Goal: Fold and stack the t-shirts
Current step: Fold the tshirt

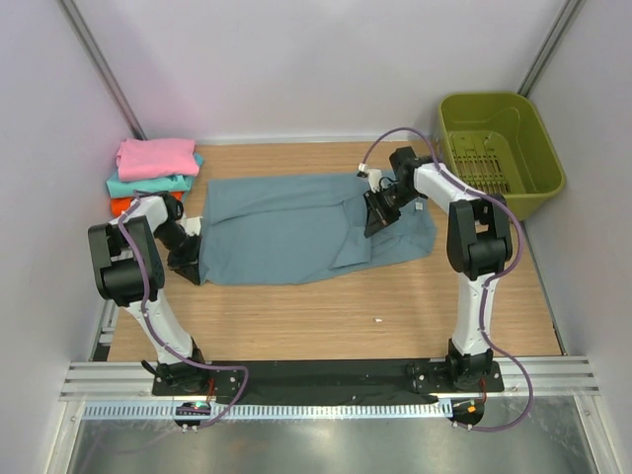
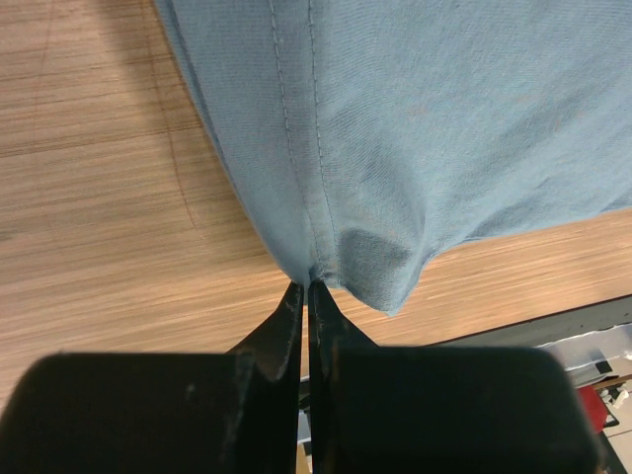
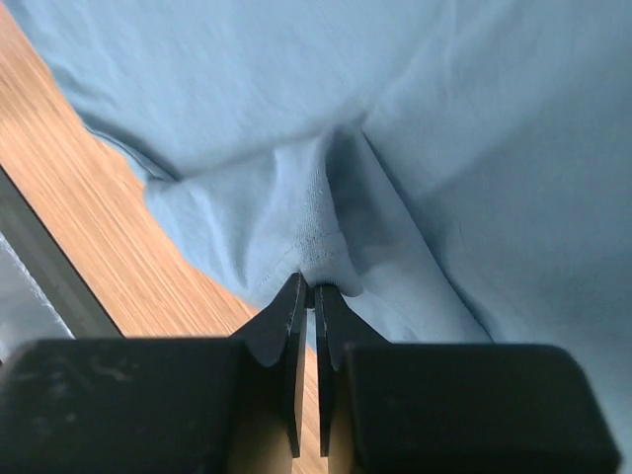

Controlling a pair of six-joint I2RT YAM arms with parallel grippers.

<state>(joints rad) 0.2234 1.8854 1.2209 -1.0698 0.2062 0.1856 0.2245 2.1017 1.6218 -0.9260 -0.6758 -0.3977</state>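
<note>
Looking down on the slate blue-grey t-shirt [image 1: 296, 232], spread lengthwise across the middle of the bench [image 1: 326, 316], mostly flat, with a flap folded over and bunched at its right end. Held at both ends at this moment.

At the left end, pinched by the left hand [image 2: 306, 296], clenched tight on a corner of the stitched hem, double seam running straight away from the tips over the wood. At the right end, caught by the right hand [image 3: 308, 293], likewise clenched, grasping a puckered ridge of cloth, with creases fanning away from the fingertips [image 3: 288, 318] and bare wood off to one side.

Over in the far left corner, spotting a folded pile: pink t-shirt [image 1: 156, 156] on top, teal t-shirt [image 1: 148, 184] under it, a sliver of orange t-shirt [image 1: 120, 205] at the bottom, near the blue-grey shirt's left end.

Well apart, tucked into the far right corner, the olive-green basket [image 1: 454, 138], slotted floor showing. On the near part of the bench, one tiny white speck [image 1: 377, 320].
</note>
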